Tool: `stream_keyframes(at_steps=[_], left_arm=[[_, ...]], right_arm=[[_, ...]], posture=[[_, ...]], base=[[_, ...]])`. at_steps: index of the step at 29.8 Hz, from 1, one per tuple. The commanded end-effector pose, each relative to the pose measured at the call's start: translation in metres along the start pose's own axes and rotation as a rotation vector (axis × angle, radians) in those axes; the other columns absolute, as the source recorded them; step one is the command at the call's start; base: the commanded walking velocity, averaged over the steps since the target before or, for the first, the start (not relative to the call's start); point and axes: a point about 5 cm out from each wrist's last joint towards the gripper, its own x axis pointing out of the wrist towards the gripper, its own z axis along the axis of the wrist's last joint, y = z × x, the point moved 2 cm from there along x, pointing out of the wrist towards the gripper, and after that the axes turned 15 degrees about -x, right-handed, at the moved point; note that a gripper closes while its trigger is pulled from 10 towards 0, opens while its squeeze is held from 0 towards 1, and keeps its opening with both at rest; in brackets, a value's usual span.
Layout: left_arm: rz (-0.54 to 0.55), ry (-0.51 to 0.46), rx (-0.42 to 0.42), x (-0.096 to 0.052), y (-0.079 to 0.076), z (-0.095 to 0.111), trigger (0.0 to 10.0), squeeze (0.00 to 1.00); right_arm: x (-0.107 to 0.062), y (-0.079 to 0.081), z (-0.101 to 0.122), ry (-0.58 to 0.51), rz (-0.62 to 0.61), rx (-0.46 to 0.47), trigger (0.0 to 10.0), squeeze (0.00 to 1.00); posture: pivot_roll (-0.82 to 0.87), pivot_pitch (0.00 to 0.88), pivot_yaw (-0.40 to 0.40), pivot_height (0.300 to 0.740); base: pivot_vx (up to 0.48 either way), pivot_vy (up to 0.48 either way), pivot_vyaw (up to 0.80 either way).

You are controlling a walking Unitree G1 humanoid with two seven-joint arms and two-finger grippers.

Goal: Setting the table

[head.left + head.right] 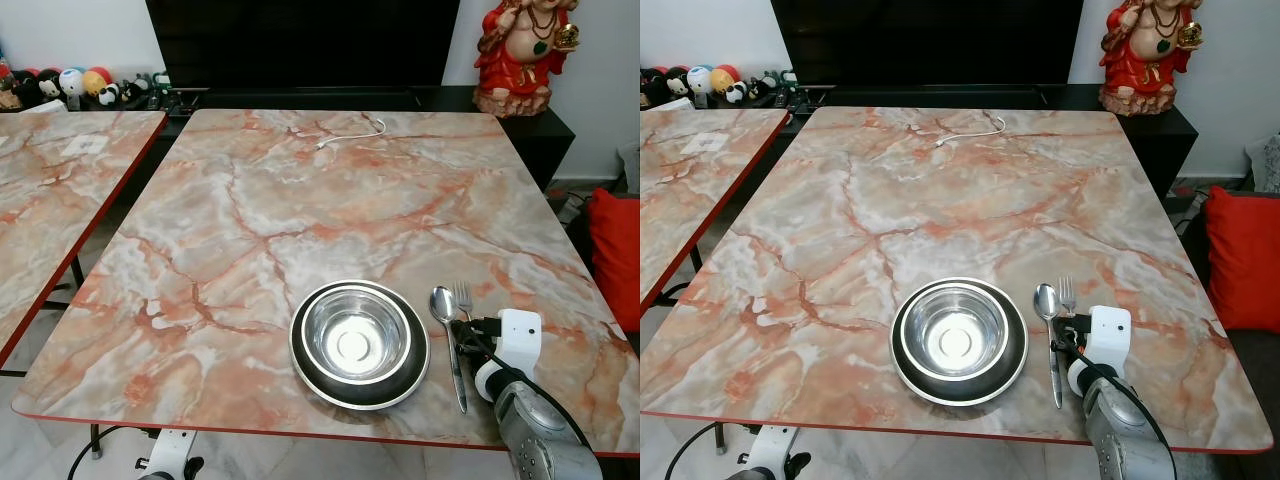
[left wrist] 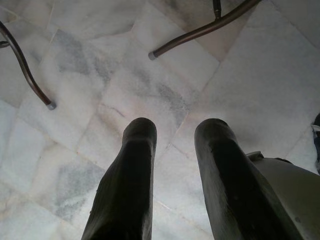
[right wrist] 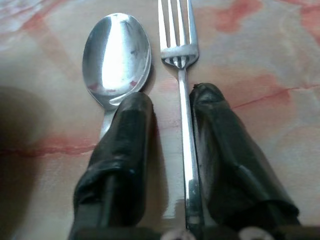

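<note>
A dark plate (image 1: pixel 418 377) with a silver rim sits near the front edge of the marble table (image 1: pixel 300 200), and a steel bowl (image 1: pixel 357 335) stands inside it. To its right lie a spoon (image 1: pixel 442 303) and a fork (image 1: pixel 462 295) side by side, tips pointing away from me. My right gripper (image 1: pixel 463 332) rests low over the cutlery handles. In the right wrist view its fingers (image 3: pixel 127 125) straddle the fork's handle (image 3: pixel 187 150) with a visible gap, open, beside the spoon (image 3: pixel 117 55). My left gripper (image 2: pixel 172 125) hangs open above the floor.
A white cable (image 1: pixel 350 133) lies at the table's far side. A second marble table (image 1: pixel 60 190) stands to the left. A red figurine (image 1: pixel 525 55) is on the dark cabinet behind, and a red cushion (image 1: pixel 615 255) is at the right. Metal legs (image 2: pixel 200 32) cross the tiled floor.
</note>
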Motion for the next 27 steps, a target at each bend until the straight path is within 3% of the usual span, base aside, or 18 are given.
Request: stream_keyframes(at_steps=[1,16,21,27], left_arm=[[0.007,0.024,-0.006,-0.001,0.002,-0.005,10.0,0.00],[0.005,0.020,-0.006,-0.001,0.002,-0.004,10.0,0.00],[0.003,0.017,-0.005,-0.001,0.002,-0.004,10.0,0.00],[0.001,0.012,-0.005,0.000,0.001,-0.002,10.0,0.00]], right_arm=[[0.001,-0.001,-0.010,0.049,-0.019,0.000,10.0,0.00],[0.000,-0.027,0.012,-0.066,-0.195,-0.018,10.0,0.00],[-0.003,-0.025,0.032,-0.193,-0.182,0.032,10.0,0.00],[-0.002,-0.019,0.038,-0.235,-0.152,0.031,10.0,0.00]], posture=[[0.02,0.034,0.015,0.740],[0.02,0.033,0.018,0.740],[0.02,0.032,0.021,0.740],[0.02,0.032,0.021,0.740]], base=[[0.000,0.000,0.00],[0.000,0.000,0.00],[0.000,0.000,0.00],[0.000,0.000,0.00]])
